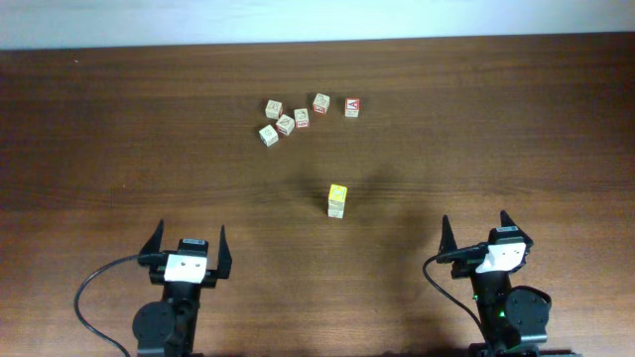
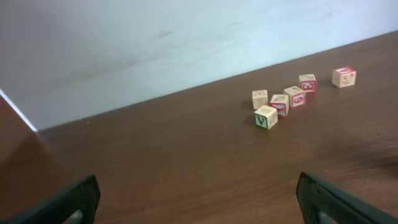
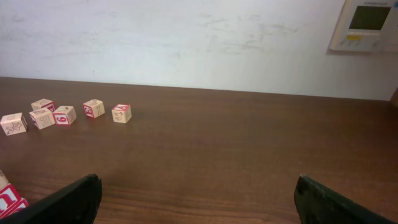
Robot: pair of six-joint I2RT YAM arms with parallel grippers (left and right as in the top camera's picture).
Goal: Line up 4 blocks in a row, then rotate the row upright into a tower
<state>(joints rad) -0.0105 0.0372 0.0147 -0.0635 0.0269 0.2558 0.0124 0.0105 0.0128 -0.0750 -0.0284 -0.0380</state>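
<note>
While both arms sit at the near edge of the dark wooden table (image 1: 119, 149), the left gripper (image 1: 191, 230) has its claw released, the two black fingers spread wide with nothing between them. The right gripper (image 1: 474, 218) is spread just as wide and is also empty. Each wrist view shows only bare tabletop between its own fingertips.

Roughly midway between the two arms, and farther out than either claw, lie the task's blocks: a yellow-topped block (image 1: 338, 190) with a cream block (image 1: 336, 209) touching its near side. From above I cannot tell whether these two lie side by side or form a taller stack. Neither gripper touches them; both are well apart from the pair.

Farther back sits a loose cluster of six small cubes. A red-faced cube (image 1: 351, 106) is at its right end, slightly apart from the others. To its left come a cream cube with red edging (image 1: 320, 102), then two red-edged cubes (image 1: 301, 117) close together in a slanting row. The left wrist view shows a cube with a green V (image 2: 265, 117) nearest the camera and a plain cream cube (image 2: 260, 98) just behind it.

At the lower left corner of the right wrist view, a cube with red markings (image 3: 11, 200) is cut off by the frame edge; which block it is I cannot tell. A control panel (image 3: 364, 25) hangs on the white wall behind the table.
</note>
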